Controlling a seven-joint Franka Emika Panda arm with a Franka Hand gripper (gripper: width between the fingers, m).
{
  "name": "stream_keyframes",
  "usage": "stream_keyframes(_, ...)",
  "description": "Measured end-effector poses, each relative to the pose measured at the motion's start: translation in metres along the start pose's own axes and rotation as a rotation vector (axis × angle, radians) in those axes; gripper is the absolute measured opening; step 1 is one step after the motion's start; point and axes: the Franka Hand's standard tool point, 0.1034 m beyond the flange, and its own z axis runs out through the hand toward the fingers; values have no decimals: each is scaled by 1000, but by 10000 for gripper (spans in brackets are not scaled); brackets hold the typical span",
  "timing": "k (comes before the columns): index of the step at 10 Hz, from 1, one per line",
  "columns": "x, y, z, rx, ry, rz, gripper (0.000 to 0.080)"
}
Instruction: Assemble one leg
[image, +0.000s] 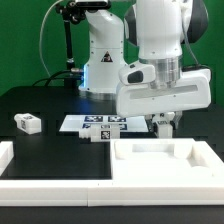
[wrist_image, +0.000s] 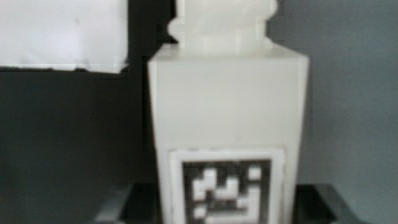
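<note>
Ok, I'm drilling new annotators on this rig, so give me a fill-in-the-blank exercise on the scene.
1. The gripper holds a leg whose tag is black and ___.
2. The loose leg lies on the ___ table.
3. That leg is to the exterior view's ___ of the marker board.
Missing: white; black; left.

A: How is the arm (image: 160, 40) posing?
B: It is pointing straight down, wrist vertical.
A: And the pincer (image: 163, 124)?
B: Its fingers are pointing downward, clamping the leg (wrist_image: 222, 110) between them.
</note>
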Motion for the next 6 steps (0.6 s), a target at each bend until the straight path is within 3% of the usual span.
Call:
stream_keyframes(1,0,0,0,0,0,0,475)
stream_keyframes(2,-1,-1,0,0,-9,-3,475)
stream_keyframes(3,-4,-3,-2,-1,-47,-5,613)
stream_keyframes(4,-1,-7,-11,2,-168,5,639)
stream_keyframes(5,14,-8,-16,15,-175,-8,647)
stream_keyframes(6,10,-3,-14,26,-195,-12,647)
